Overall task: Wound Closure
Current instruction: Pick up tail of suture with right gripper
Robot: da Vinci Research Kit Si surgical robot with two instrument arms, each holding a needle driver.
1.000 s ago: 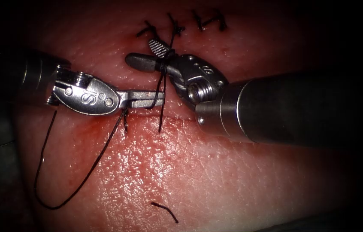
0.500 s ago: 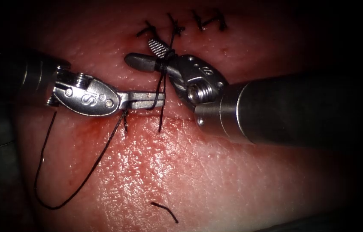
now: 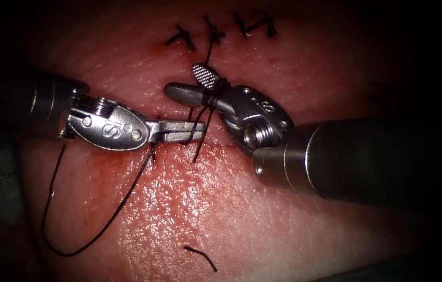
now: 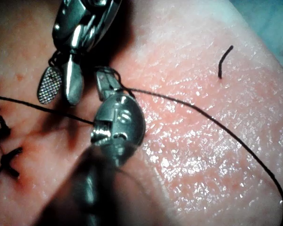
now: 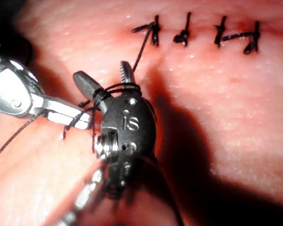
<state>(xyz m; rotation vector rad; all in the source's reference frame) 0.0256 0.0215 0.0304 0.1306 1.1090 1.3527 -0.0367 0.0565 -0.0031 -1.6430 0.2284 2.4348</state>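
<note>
- We've got the left tool (image 3: 192,125) coming in from the left, jaws clamped down on the thread (image 3: 101,224) just beside the cut.
- From that grip the thread drops away in a long loose loop over the tissue (image 3: 263,224) on the left side and curls back up toward the left shaft.
- The right tool (image 3: 192,82) sits just above it with its jaws spread apart, nothing pinched between them. Thread is wound around the base of those jaws, you can see the wraps really well in the right wrist view (image 5: 114,89).
- One strand runs from the wraps up to the row of stitches (image 3: 221,34) already tied along the cut.
- A short cut end of thread (image 3: 200,257) lies loose on the tissue, well apart from both tools.
- We can't spot the needle anywhere, so no call on that.
</note>
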